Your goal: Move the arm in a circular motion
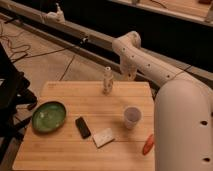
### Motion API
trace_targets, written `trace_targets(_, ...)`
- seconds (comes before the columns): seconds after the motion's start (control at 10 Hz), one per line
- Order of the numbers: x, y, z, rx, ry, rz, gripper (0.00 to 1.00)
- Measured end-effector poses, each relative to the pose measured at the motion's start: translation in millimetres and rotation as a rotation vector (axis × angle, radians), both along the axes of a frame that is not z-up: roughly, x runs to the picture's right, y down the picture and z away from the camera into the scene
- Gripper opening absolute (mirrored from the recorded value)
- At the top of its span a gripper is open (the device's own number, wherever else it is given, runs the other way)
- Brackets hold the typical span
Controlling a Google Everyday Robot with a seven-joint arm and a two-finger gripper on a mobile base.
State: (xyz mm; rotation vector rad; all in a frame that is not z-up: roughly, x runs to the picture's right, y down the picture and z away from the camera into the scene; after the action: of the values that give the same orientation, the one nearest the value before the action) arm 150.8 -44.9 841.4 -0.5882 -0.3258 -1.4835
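The cream-white arm [150, 67] reaches from the lower right, where its thick segment [182, 125] fills the view, up to a bulbous elbow [127, 46]. From there a short segment drops toward the far edge of the table. The gripper [129, 75] is at that lower end. It hangs just beyond the table edge, to the right of the small white bottle [107, 81], and holds nothing that I can see.
On the wooden table [65, 150] lie a green bowl [49, 116], a black device [83, 127], a white packet [104, 137], a paper cup [132, 117] and an orange item [148, 144]. Cables cross the floor at left. A rail runs behind.
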Motion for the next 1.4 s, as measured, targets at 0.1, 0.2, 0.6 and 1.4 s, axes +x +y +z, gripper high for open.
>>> trace_targets(0.1, -13.8, 9.9, -8.1, -0.016, -0.052, -0.001, 0.00)
trace_targets(0.2, -21.1, 17.1, -17.0, -0.025, -0.092, 0.003, 0.00)
trace_targets(0.6, -2.0, 24.6, -63.5, 0.021, -0.197, 0.101, 0.00)
trace_targets(1.4, 87.8, -42.0, -54.2, 0.164, -0.044, 0.289, 0.00)
